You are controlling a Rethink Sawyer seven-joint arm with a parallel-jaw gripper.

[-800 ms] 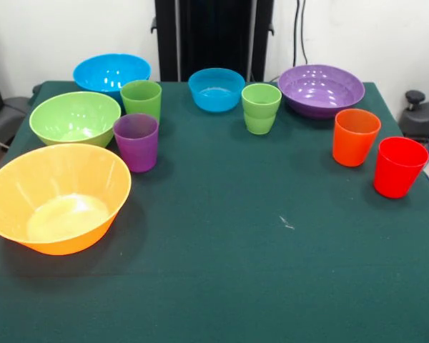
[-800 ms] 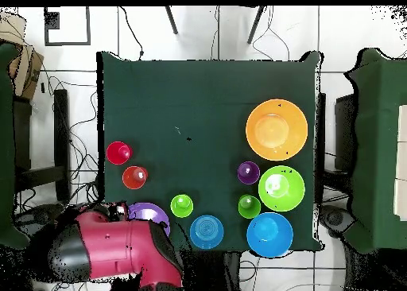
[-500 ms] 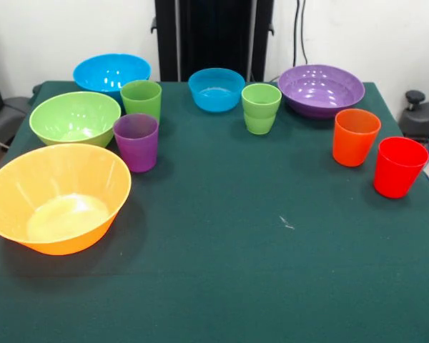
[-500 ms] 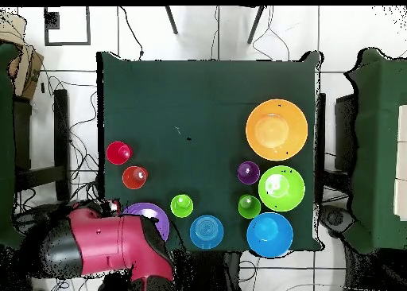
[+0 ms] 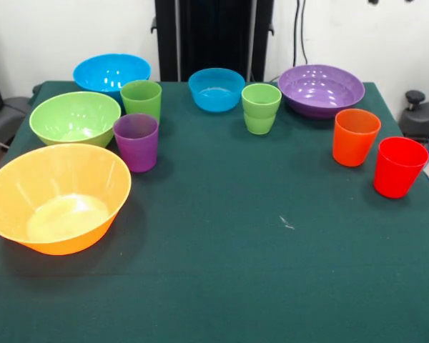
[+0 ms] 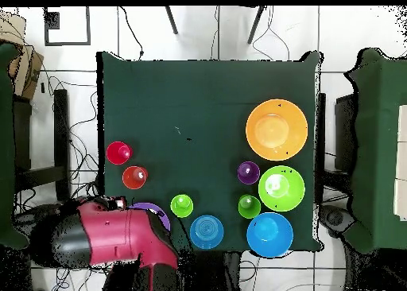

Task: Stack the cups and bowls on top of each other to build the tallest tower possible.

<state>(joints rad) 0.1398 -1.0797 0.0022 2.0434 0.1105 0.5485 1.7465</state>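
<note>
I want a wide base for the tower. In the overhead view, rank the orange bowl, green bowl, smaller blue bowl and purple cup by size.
Largest to smallest as they look from overhead:
1. orange bowl
2. green bowl
3. smaller blue bowl
4. purple cup
All stand on the same table, so camera nearness hardly skews this.

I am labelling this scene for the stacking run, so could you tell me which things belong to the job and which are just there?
For the job:
- orange bowl
- green bowl
- purple bowl
- two blue bowls
- two green cups
- purple cup
- orange cup
- red cup

Just there:
- table
- floor cables
</note>
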